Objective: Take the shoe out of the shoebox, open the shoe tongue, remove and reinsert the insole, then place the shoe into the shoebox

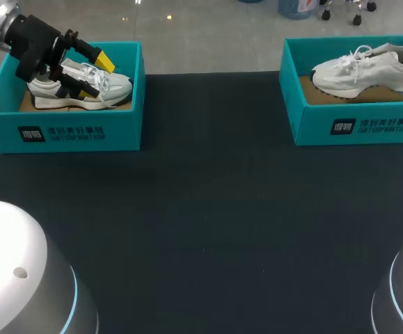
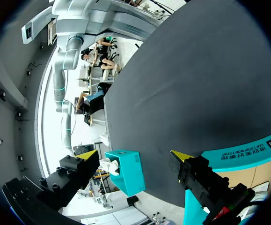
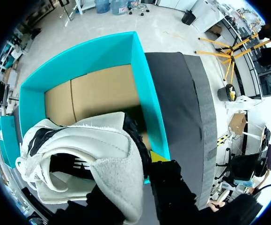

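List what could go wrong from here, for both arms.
The left claw hangs open over the left shoe, near its laces; closing there may snag laces rather than grip the shoe.
The right shoe has its heel at the right claw, close to the right shoebox wall; lowering it may catch the rim and push the box.

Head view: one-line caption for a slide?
Left gripper open at the white shoe in the left teal shoebox; a second shoe is held over the right shoebox.
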Tool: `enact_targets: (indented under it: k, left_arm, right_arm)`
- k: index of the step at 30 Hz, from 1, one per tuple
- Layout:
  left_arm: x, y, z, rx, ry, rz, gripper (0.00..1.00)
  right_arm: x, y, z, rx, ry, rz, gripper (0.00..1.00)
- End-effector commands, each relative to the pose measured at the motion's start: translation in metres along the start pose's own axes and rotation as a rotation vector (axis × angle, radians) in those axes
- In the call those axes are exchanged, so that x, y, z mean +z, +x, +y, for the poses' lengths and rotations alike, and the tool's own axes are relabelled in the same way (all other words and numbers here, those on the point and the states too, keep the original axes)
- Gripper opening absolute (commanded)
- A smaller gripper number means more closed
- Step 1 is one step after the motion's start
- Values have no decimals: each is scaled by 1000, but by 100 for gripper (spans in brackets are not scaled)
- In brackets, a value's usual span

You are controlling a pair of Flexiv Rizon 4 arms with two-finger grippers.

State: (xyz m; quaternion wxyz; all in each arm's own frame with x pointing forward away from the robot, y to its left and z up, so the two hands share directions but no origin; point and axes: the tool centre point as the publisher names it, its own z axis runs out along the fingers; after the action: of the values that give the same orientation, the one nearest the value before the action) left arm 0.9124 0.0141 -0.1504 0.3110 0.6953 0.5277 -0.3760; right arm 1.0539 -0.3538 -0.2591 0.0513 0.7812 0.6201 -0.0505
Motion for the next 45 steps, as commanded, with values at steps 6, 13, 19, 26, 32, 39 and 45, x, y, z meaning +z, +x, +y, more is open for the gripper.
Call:
enact_targets:
  k: [6,13,19,26,32,39,45]
  left_arm:
    - [0,0,-1,1,0,3,100]
    - [0,0,-1,1,0,3,100]
    - [0,0,-1,1,0,3,100]
    - [0,0,-1,1,0,3,100]
    - [0,0,-1,1,0,3,100]
    - [0,0,-1,1,0,3,100]
    - [0,0,-1,1,0,3,100]
  right_arm:
    - [22,3,0,9,-6,2,0]
    - [40,5,1,15,28,-13,0]
    - [57,7,1,25,33,-35,0]
    - [76,7,0,42,33,-62,0]
    - [89,10,-4,51,37,-74,0]
    - [106,11,-7,70,34,-82,0]
    - [115,11,-6,106,28,-67,0]
